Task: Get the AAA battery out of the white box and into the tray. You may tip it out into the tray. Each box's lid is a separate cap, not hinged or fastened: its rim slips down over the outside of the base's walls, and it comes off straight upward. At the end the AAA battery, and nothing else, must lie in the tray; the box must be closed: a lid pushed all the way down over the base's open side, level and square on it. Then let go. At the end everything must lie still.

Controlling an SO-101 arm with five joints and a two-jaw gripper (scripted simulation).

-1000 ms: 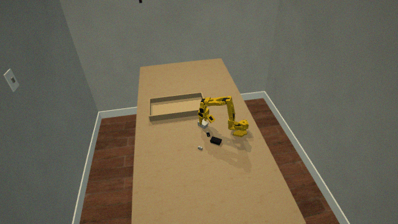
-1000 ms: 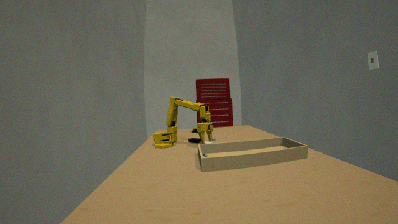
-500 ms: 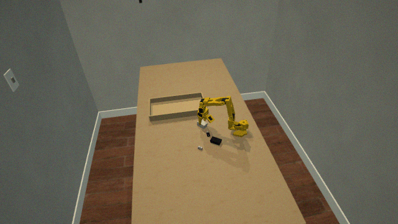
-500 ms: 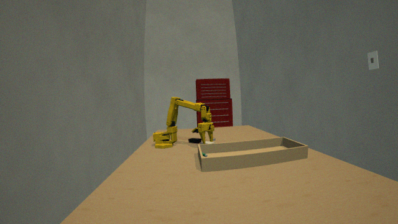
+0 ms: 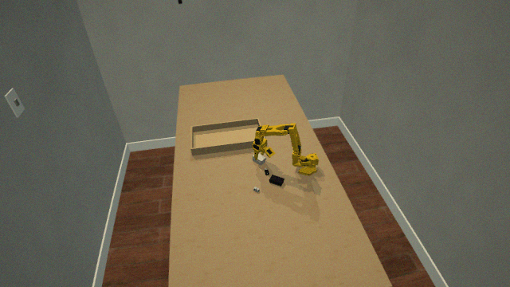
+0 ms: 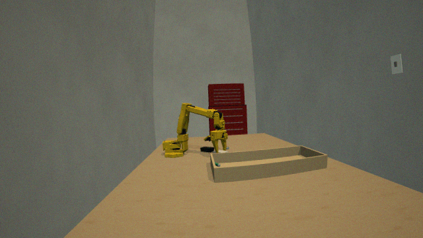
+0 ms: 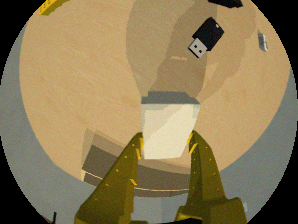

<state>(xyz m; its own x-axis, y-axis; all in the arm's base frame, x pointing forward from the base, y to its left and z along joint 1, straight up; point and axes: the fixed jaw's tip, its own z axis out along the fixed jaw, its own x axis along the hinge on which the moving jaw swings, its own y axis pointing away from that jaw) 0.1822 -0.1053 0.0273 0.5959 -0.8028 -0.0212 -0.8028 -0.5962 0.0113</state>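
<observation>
My gripper (image 5: 260, 156) is shut on the white box (image 7: 168, 129), gripping its two sides. It also shows in the top view (image 5: 260, 158), low at the table top, just outside the tray's near right corner. I cannot tell whether I grip the lid or the base. The open brown tray (image 5: 225, 136) lies left of the arm. In the exterior view a small teal-tipped item, probably the AAA battery (image 6: 217, 164), lies inside the tray (image 6: 268, 162) at its corner nearest the gripper (image 6: 221, 148).
A black USB stick (image 7: 205, 36) and a flat black box (image 5: 276, 180) lie on the table past the white box. A small pale item (image 5: 256, 190) lies further out. The arm's base (image 5: 307, 163) stands to the right. A red cabinet (image 6: 228, 109) stands behind the table.
</observation>
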